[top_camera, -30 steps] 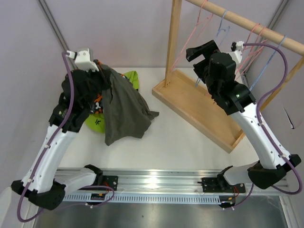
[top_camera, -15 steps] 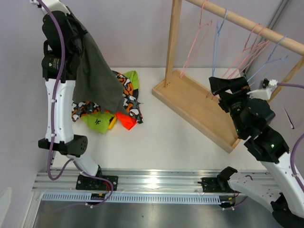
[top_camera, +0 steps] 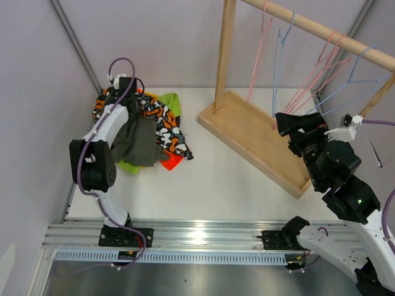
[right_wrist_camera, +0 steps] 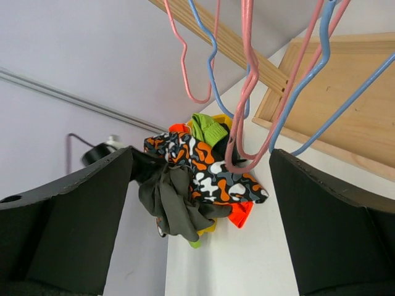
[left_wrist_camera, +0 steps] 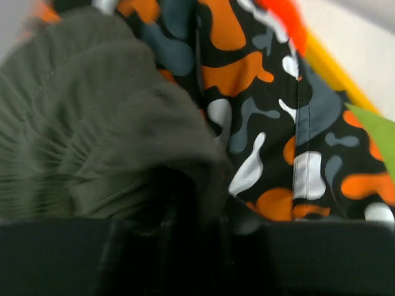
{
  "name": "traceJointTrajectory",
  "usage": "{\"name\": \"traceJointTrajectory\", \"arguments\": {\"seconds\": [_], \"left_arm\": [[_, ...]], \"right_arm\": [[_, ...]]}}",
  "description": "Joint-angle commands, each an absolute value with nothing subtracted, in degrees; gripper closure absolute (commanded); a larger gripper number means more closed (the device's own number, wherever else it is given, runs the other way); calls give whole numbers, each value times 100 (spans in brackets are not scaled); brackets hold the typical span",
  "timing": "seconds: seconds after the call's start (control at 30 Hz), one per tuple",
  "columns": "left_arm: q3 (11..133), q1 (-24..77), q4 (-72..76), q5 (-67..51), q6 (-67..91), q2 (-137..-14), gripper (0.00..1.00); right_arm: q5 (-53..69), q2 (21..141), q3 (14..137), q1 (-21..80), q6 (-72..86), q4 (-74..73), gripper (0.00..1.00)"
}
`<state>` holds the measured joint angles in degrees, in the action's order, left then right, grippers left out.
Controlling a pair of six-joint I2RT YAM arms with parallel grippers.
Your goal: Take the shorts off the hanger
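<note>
Top external view places the whole task load off the rack: the wire hangers point(top_camera: 321, 74) hang bare from the wooden rail point(top_camera: 321, 29), and the shorts lie heaped at the far left corner of the tabletop point(top_camera: 234, 185). The dark olive shorts point(top_camera: 141, 143) rest on the heap, long axis running from the far edge toward the near edge, overlapping the camouflage shorts point(top_camera: 165, 126), with the lime green shorts point(top_camera: 173, 102) and the orange shorts point(top_camera: 171, 161) showing at the margins. Left wrist view shows olive cloth gathered into the left claw point(left_wrist_camera: 185, 222), which is starting to open. The garment lies directly at that claw, so the left arm is judged to need only a release. The right claw point(right_wrist_camera: 202, 157) stands spread and empty beside the rack, well apart from the heap.
</note>
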<state>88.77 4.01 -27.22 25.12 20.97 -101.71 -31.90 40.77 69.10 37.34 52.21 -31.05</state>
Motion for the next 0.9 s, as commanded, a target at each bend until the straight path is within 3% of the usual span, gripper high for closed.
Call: {"name": "traceJointTrajectory", "arguments": {"seconds": [0.0, 0.03, 0.1, 0.13, 0.2, 0.47, 0.6, 0.7, 0.73, 0.87], "left_arm": [[9131, 404, -3118, 2109, 2601, -10511, 59], [9306, 413, -3216, 2092, 2619, -10573, 35], [9430, 431, -3296, 1995, 2628, -10443, 21], [9431, 500, -3261, 2039, 2602, -10293, 6], [9500, 580, -3182, 2013, 2479, -9812, 1], [11046, 1027, -4120, 1600, 1883, -8764, 1], [11119, 1476, -4359, 1705, 1582, -8044, 1], [10303, 1625, -4159, 1583, 1600, -7043, 1], [9352, 1687, -4027, 1382, 1591, -6727, 1], [7731, 1828, -3657, 1195, 1731, -4875, 1]], "right_arm": [[-3366, 3859, 6978, 3770, 5150, -3217, 1], [-3384, 3832, 6987, 3762, 5150, -3243, 1], [-3427, 3771, 7040, 3762, 5133, -3357, 1], [-3471, 3744, 7040, 3762, 5133, -3392, 1], [-3472, 3700, 7031, 3762, 5133, -3419, 2], [-3252, 3753, 6979, 3762, 5264, -3471, 2], [-3243, 3867, 7110, 3762, 5055, -3656, 1], [-2928, 4034, 7259, 3762, 4458, -3709, 1], [-2875, 4069, 7277, 3762, 4221, -3857, 1], [-2488, 3842, 7032, 3779, 3692, -3824, 1]]}}
